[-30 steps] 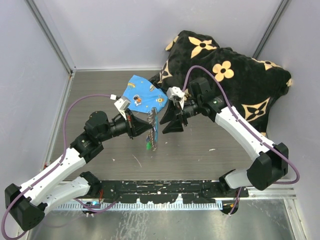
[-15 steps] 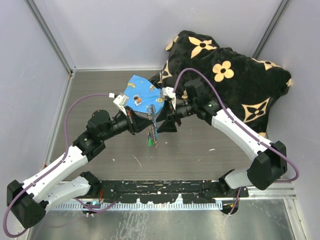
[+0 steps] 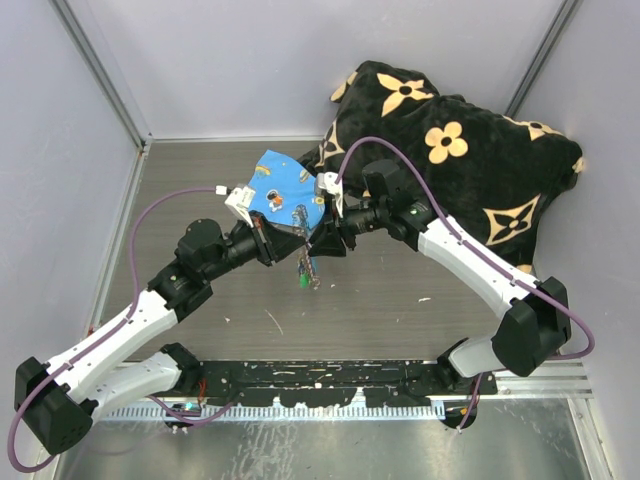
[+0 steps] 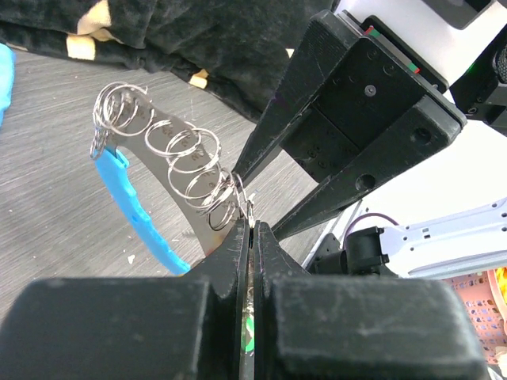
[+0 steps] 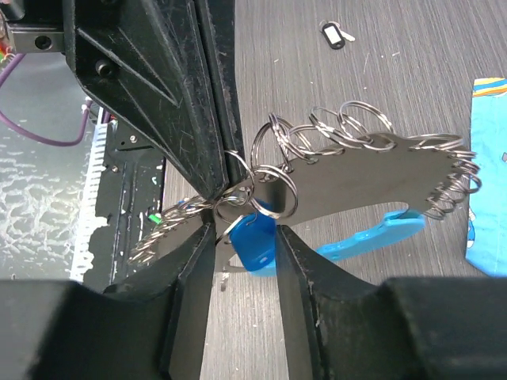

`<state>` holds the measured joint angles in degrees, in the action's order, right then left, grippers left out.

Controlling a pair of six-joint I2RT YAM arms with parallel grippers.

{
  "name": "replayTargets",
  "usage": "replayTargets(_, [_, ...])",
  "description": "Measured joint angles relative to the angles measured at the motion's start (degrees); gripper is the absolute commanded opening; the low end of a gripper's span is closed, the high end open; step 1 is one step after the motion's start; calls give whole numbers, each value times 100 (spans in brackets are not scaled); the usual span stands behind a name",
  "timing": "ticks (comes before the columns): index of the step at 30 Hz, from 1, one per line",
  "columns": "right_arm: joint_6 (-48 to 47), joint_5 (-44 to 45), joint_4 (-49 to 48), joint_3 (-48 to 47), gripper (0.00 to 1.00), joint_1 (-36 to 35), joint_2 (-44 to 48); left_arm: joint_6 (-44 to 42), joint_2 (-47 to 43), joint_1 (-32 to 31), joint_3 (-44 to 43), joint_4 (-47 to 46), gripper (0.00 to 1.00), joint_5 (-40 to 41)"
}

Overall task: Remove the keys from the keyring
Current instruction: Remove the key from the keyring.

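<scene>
The keyring (image 3: 306, 258) is a flat metal plate (image 5: 356, 178) edged with several split rings (image 4: 186, 154) and a light-blue curved piece (image 4: 131, 210). My left gripper (image 4: 249, 229) is shut on the plate's ringed edge and holds it above the table. A green key head (image 3: 300, 283) hangs below it. My right gripper (image 5: 244, 233) meets it from the right, jaws apart, with a blue key tag (image 5: 257, 241) hanging from a ring between the fingers. The tag lies against the right finger (image 5: 289, 261). In the top view the two grippers nearly touch (image 3: 300, 243).
A blue printed cloth (image 3: 275, 185) lies just behind the grippers. A black pillow with tan flowers (image 3: 450, 140) fills the back right corner. A small dark tag (image 5: 333, 35) lies loose on the table. A black rail (image 3: 320, 380) runs along the near edge.
My right gripper has moved left up to the keyring and its jaws have narrowed around the blue tag. The left gripper has shifted slightly forward, still shut on the keyring.
</scene>
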<state>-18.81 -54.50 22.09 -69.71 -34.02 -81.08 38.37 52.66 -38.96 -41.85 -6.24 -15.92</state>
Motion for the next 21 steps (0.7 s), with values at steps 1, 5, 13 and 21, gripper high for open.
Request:
replayTargets(1, [9,26,-2,0,37,0,0,7,0,0,0,0,0,0])
replayTargets(5, [9,118,4,-2,27,0,0,20,-2,-2,0,4,0,11])
replayTargets(13, [-184,197,210,-149,12,79,0,-24,-7,-4,0,61,0,31])
replayTargets(21, [-505,144,636,-450,5,188,4,-319,-7,-2,-24,238,0,-39])
